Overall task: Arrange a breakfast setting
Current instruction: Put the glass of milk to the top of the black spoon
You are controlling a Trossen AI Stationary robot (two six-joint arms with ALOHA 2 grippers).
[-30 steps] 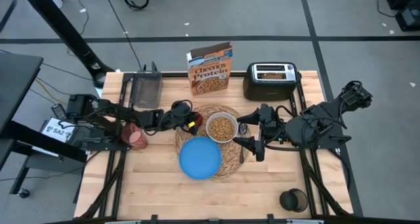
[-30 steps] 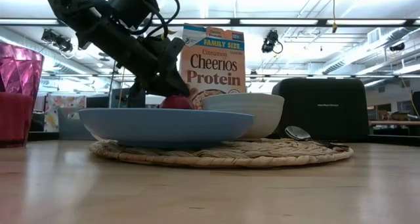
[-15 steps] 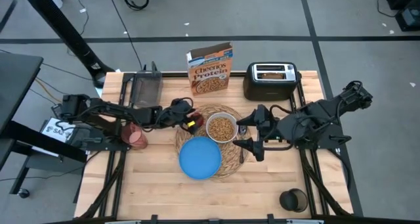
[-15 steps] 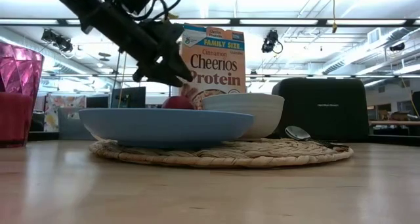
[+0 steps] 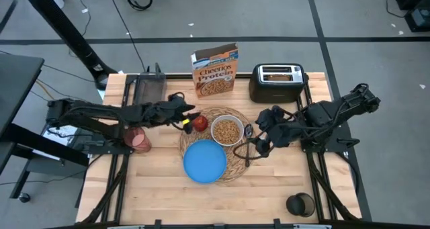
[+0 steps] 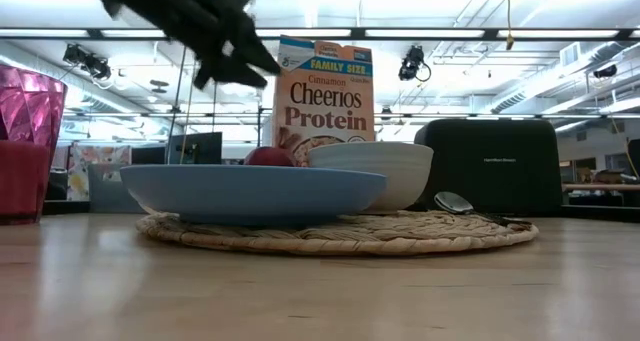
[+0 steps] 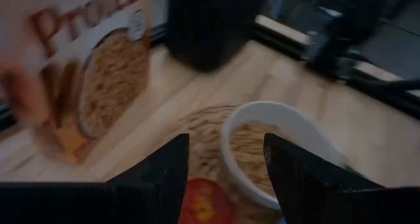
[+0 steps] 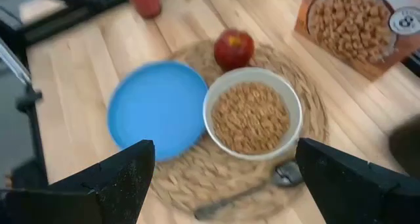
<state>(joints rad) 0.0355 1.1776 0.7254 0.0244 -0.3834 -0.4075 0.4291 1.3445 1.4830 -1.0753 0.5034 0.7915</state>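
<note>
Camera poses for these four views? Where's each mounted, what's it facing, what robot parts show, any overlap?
High: overhead, straight down; both arms, left gripper, right gripper.
Low: table-top height, level past the blue plate; left arm above.
Left wrist: past its own open fingers at the apple.
Right wrist: past open fingers at the cereal bowl.
Shared: apple, bowl, Cheerios box.

Colours here are pretty loud: bright blue plate (image 5: 204, 160) on a tan woven straw placemat (image 5: 236, 163), white bowl (image 5: 227, 130) full of golden-brown cereal, red apple (image 5: 200, 123) (with a yellowish patch). Cup (image 5: 138, 138) is see-through pink, cereal box (image 5: 215, 70) orange with a blue banner, toaster (image 5: 276, 82) black, table (image 5: 269, 195) pale wood.
</note>
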